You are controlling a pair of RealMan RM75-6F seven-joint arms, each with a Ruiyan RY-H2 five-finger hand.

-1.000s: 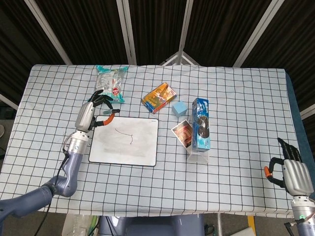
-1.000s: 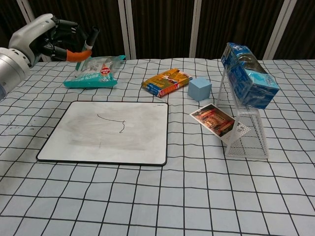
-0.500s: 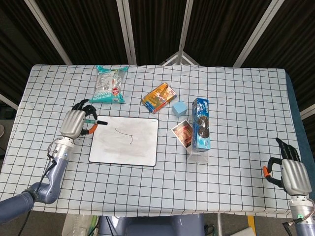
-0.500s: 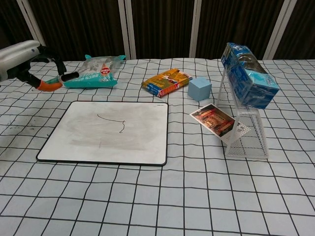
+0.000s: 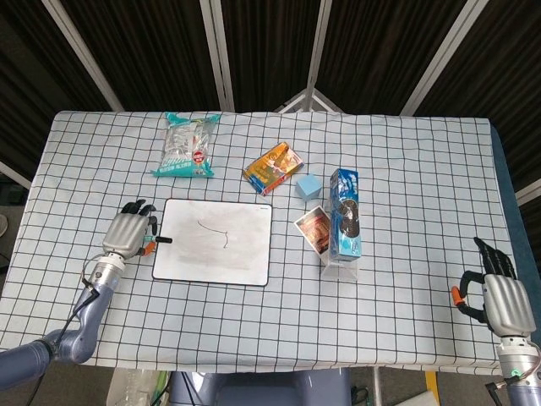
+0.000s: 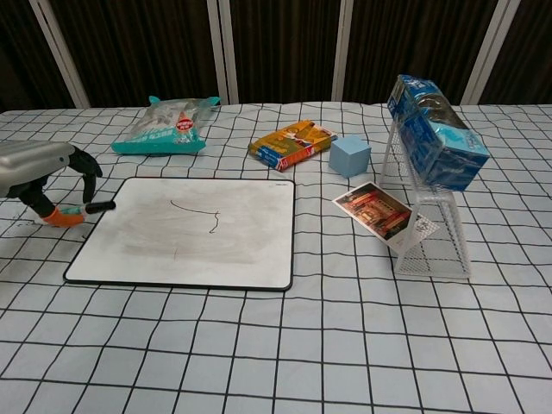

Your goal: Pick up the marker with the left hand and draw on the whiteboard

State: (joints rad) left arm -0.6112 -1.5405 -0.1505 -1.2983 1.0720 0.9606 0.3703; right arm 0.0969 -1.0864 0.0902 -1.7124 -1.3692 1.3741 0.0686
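Note:
The whiteboard [image 5: 215, 241] [image 6: 194, 231] lies flat at the centre-left of the table, with a few thin black strokes near its middle. My left hand [image 5: 127, 233] [image 6: 39, 168] sits low just off the board's left edge. It holds the marker [image 5: 157, 240] [image 6: 93, 208] between thumb and curled fingers, black tip toward the board's edge. The marker lies nearly level, close to the cloth. My right hand [image 5: 499, 296] hangs off the table's near right corner, fingers extended, holding nothing; the chest view does not show it.
A teal snack bag [image 5: 188, 144] [image 6: 164, 125] lies behind the board. An orange box [image 5: 273, 167], a blue cube [image 5: 308, 186], a picture card [image 5: 314, 227] and a blue cookie box [image 5: 345, 211] on a clear stand [image 6: 427, 237] lie right of the board.
My left hand has come down from above the board's far left corner, moving nearer and lower with the marker, which now points sideways. The right hand has stayed put.

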